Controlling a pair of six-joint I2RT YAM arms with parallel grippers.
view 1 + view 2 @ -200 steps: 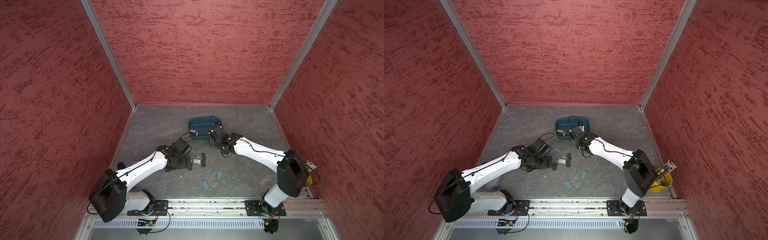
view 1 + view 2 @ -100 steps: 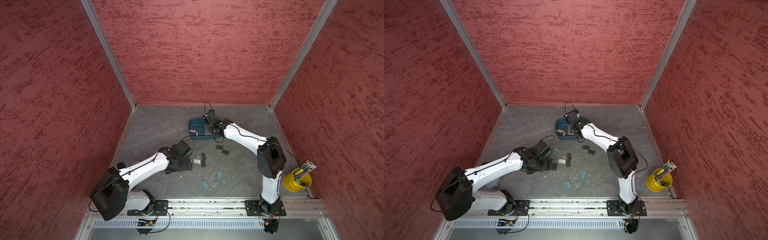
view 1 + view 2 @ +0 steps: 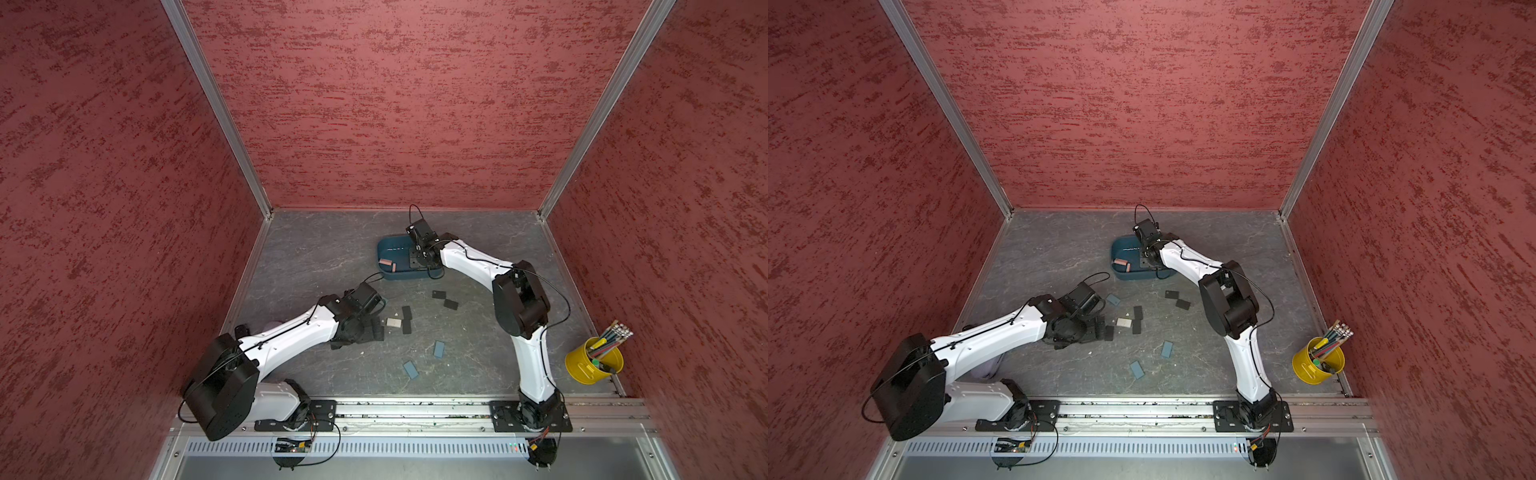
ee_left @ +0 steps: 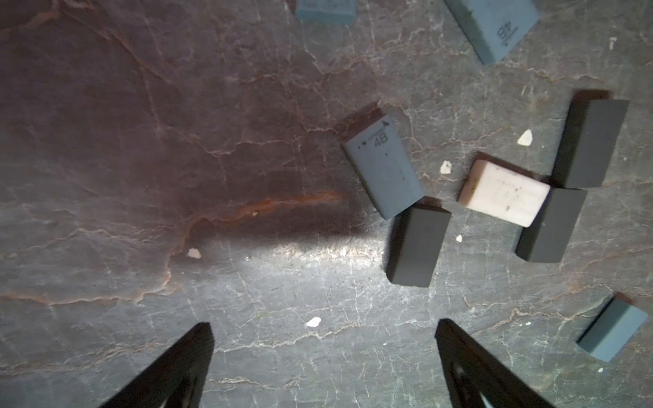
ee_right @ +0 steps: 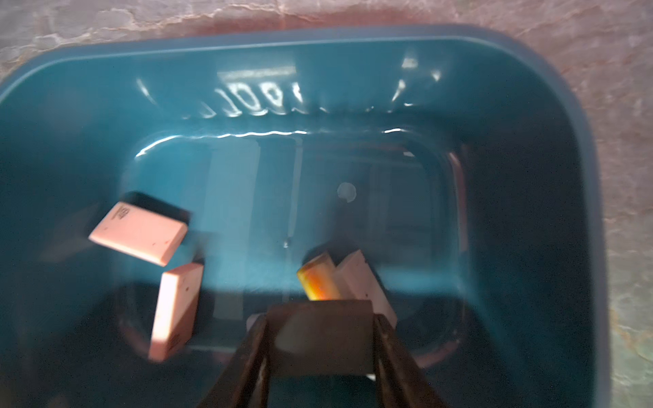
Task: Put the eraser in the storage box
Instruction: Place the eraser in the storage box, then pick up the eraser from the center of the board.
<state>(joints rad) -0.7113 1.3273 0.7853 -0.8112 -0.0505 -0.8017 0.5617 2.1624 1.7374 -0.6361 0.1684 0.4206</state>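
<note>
While clamped between the right jaws above box (image 5: 565, 176) floor, release eraser (image 5: 319, 335) straight down, short of pink erasers (image 5: 139, 233) ahead, for a landing inside the walls. Note left jaws spread wide and empty above bench (image 4: 141, 141), loose erasers (image 4: 417, 243) just ahead, placed for next pick.

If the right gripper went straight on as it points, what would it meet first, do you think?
Probably the two erasers in the storage box, just past the dark eraser it holds; depth is unclear.

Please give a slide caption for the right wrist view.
Right gripper holds a dark eraser over the storage box, which contains pink erasers.
</note>
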